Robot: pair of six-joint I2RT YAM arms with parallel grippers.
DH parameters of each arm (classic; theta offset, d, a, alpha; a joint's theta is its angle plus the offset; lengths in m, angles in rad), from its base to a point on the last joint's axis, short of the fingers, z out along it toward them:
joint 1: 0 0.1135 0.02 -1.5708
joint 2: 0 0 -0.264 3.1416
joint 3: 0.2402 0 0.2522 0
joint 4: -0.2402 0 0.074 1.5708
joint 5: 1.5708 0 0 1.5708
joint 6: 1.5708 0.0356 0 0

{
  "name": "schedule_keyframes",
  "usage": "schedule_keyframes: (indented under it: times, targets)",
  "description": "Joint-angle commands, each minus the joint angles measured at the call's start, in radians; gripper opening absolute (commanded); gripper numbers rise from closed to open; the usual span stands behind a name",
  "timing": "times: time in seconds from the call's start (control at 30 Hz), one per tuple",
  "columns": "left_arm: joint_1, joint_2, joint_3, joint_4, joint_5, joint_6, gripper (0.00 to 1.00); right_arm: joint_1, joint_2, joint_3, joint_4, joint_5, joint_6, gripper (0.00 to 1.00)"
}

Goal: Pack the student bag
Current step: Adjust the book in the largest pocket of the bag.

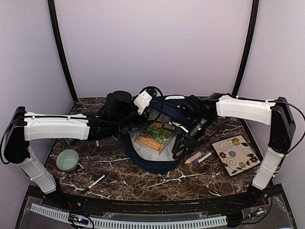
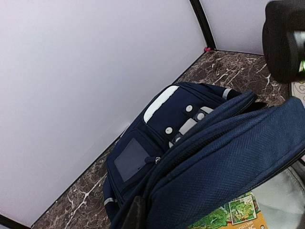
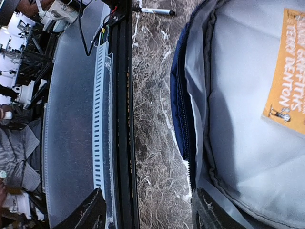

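The student bag (image 1: 157, 164), navy with white trim, lies open mid-table, its grey lining showing. An orange and green book (image 1: 155, 137) lies inside it. My left gripper (image 1: 150, 112) is at the bag's far rim and is shut on the navy flap. In the left wrist view one dark finger (image 2: 131, 214) presses against the fabric of the bag (image 2: 228, 157), with the book (image 2: 233, 212) below. My right gripper (image 1: 183, 143) is open and empty at the bag's right rim. In the right wrist view it (image 3: 150, 212) straddles the zipper edge of the bag (image 3: 178, 105), with the book (image 3: 288, 71) in the lining.
A green bowl (image 1: 67, 160) sits front left. A white pen (image 1: 96, 182) lies near the front edge, also in the right wrist view (image 3: 155, 10). Two markers (image 1: 198, 158) and a flowered tile (image 1: 237, 154) lie right of the bag. Walls close the back and sides.
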Motion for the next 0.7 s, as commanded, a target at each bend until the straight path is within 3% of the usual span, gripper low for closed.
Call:
schedule_keyframes:
  times: [0.0, 0.1, 0.13, 0.17, 0.27, 0.37, 0.43, 0.67]
  targets:
    - [0.002, -0.020, 0.074, 0.088, -0.026, -0.005, 0.00, -0.021, -0.141, 0.051, -0.044, 0.075, -0.033, 0.65]
    - [0.006, -0.006, 0.085, 0.080, -0.003, -0.047, 0.00, -0.038, -0.173, 0.038, 0.024, 0.058, 0.015, 0.78]
    - [0.010, -0.004, 0.088, 0.067, 0.019, -0.075, 0.00, -0.038, -0.184, 0.030, 0.047, 0.058, 0.023, 0.96]
    - [0.015, -0.003, 0.091, 0.061, 0.047, -0.098, 0.00, -0.037, -0.188, 0.013, 0.083, 0.065, 0.029, 0.99]
    - [0.025, 0.003, 0.099, 0.041, 0.089, -0.135, 0.00, -0.016, -0.294, -0.082, 0.244, 0.157, 0.036, 1.00]
    - [0.032, 0.007, 0.099, 0.036, 0.105, -0.159, 0.00, 0.037, -0.300, -0.094, 0.285, 0.281, -0.006, 1.00]
    - [0.038, 0.010, 0.095, 0.036, 0.119, -0.182, 0.00, 0.074, -0.265, -0.063, 0.293, 0.351, -0.001, 0.93]
    - [0.064, -0.002, 0.092, 0.024, 0.184, -0.241, 0.00, 0.145, -0.176, -0.116, 0.444, 0.548, -0.019, 0.53]
